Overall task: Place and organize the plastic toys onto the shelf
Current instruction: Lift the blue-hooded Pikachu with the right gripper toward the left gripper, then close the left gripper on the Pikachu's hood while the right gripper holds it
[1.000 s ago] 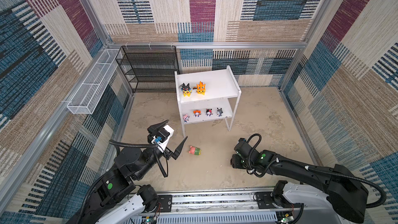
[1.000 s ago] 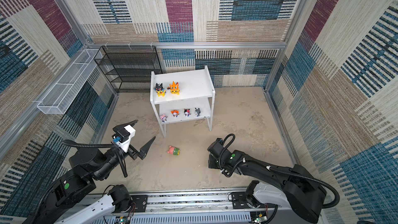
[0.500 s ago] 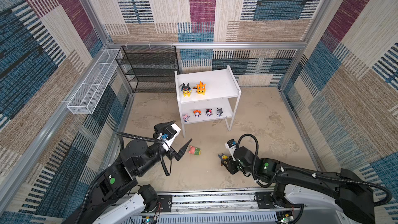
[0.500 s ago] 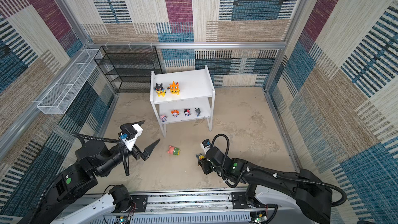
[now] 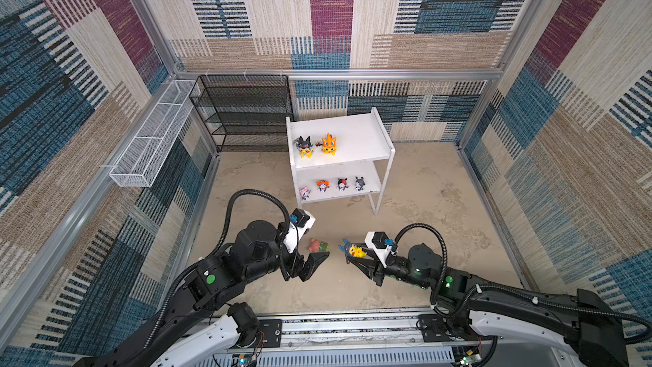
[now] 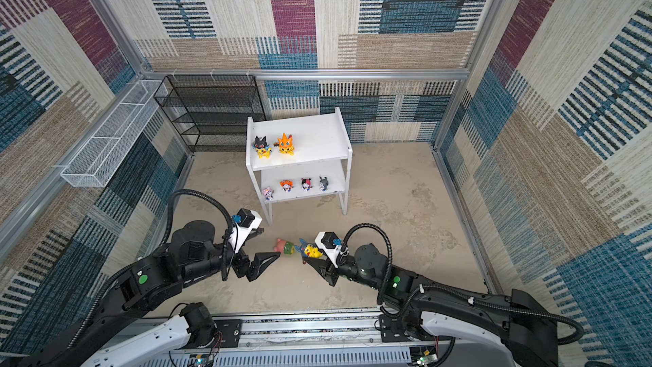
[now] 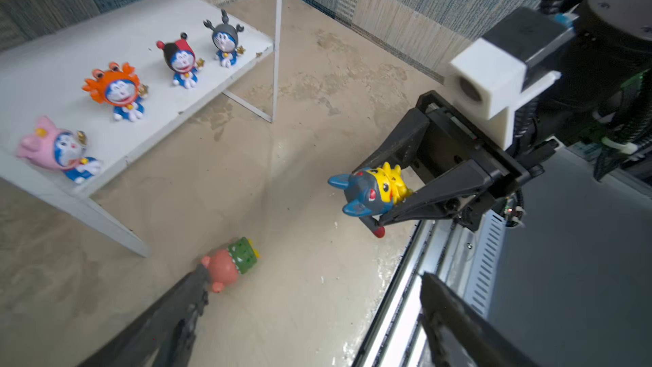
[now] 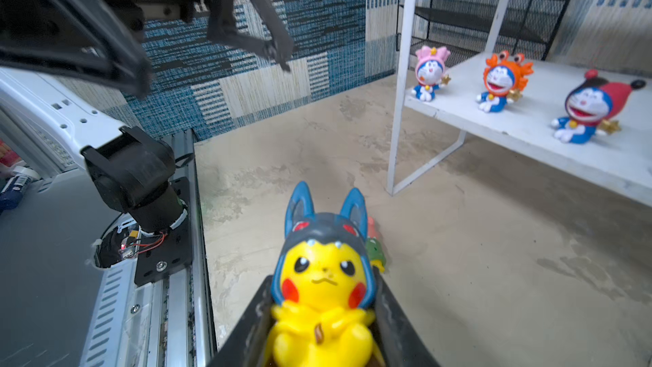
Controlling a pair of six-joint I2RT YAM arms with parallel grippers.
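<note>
Now, right tool (image 7: 373,195) gripping blue-hooded toy (image 8: 323,277), left tool (image 6: 271,242) spread wide

Your left black parallel gripper (image 6: 271,242): jaws spread wide, arm reaching low toward centre. Your right black parallel gripper (image 5: 354,253): jaws clamped on yellow blue-hooded plastic figurine (image 8: 323,277).

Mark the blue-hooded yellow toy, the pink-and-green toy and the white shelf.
blue-hooded yellow toy (image 8: 323,277): right wrist view, on its yellow face.
pink-and-green toy (image 7: 224,269): left wrist view, on its pink part.
white shelf (image 5: 356,135): in a top view, on the bare top board.
</note>
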